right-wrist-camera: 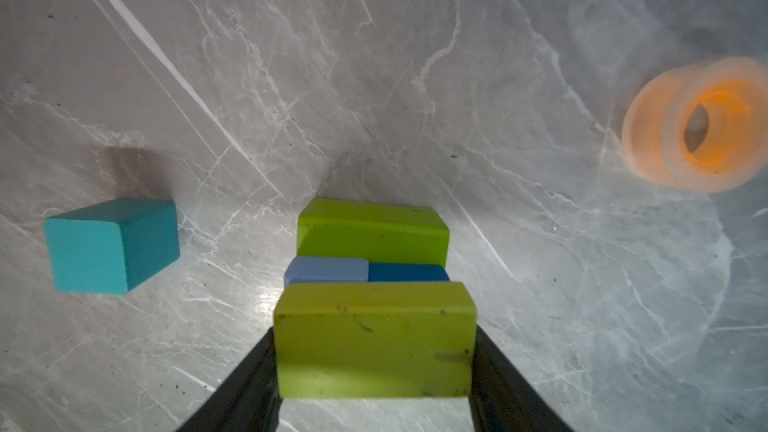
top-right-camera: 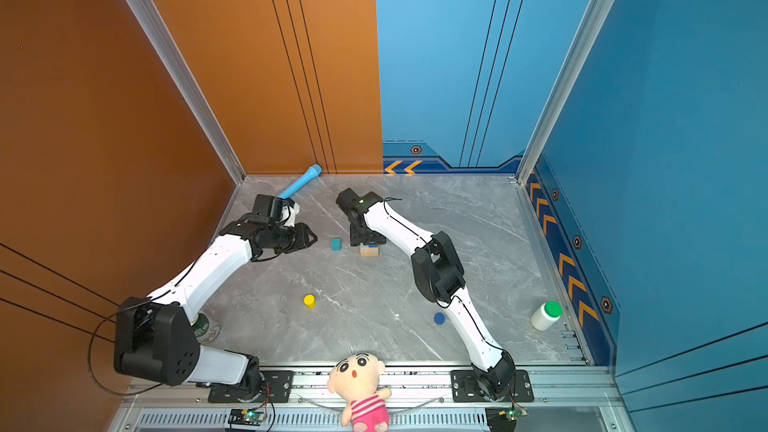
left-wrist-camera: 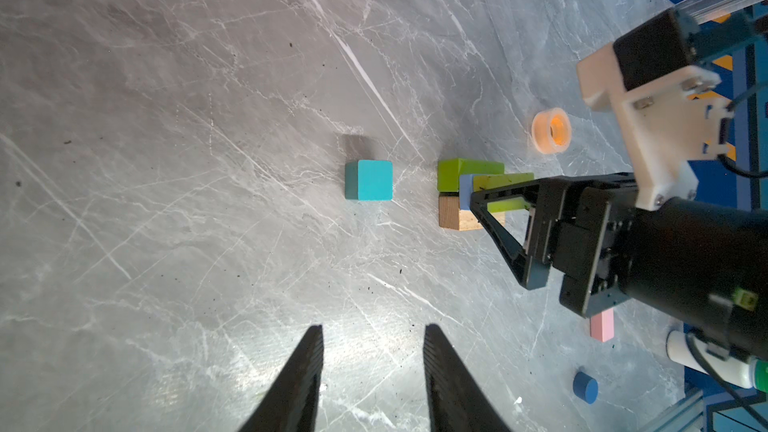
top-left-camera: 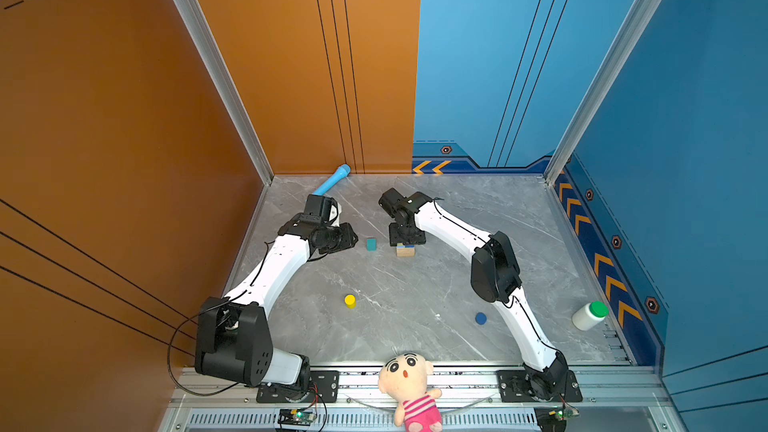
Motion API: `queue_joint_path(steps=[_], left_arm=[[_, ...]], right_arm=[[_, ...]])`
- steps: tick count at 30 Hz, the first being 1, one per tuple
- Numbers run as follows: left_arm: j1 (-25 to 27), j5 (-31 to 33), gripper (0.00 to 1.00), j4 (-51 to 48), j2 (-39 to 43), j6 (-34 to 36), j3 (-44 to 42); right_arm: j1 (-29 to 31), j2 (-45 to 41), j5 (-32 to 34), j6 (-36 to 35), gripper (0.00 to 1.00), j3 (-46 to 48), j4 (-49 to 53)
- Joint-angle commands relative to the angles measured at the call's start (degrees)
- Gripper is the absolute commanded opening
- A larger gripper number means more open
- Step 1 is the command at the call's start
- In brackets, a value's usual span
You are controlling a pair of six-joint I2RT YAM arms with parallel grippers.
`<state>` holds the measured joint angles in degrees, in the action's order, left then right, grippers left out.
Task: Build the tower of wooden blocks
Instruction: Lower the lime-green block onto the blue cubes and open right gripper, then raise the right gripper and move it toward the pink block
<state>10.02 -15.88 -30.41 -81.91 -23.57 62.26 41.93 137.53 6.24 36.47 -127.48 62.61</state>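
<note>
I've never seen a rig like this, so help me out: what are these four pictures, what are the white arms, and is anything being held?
These are two white robot arms at a grey table, building a tower from wooden blocks. Two pictures look down from overhead; the other two come from a camera on each arm's wrist. The left end effector is open and empty. The right end effector has its fingers either side of a lime green brick on top of the small stack; whether it grips I cannot tell. Loose on the table: a teal cube, a yellow cylinder, a dark blue cylinder, a white bottle, a blue toy microphone and an orange tape ring.
</note>
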Motion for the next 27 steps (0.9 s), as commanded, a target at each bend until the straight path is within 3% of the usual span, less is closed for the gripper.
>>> queue_joint_path(steps=[1,17,27], left_arm=[[-0.7,0.1,0.42,-0.2,0.2,0.2,-0.8],[-0.7,0.1,0.42,-0.2,0.2,0.2,-0.8],[-0.7,0.1,0.42,-0.4,0.5,0.4,-0.8]], right_arm=[[0.2,1.1,0.7,1.1,0.69,-1.6,2.1],[0.2,-0.1,0.7,0.9,0.89,-1.7,2.1],[0.7,-8.5,2.3,-0.2,0.98,0.5,2.1]])
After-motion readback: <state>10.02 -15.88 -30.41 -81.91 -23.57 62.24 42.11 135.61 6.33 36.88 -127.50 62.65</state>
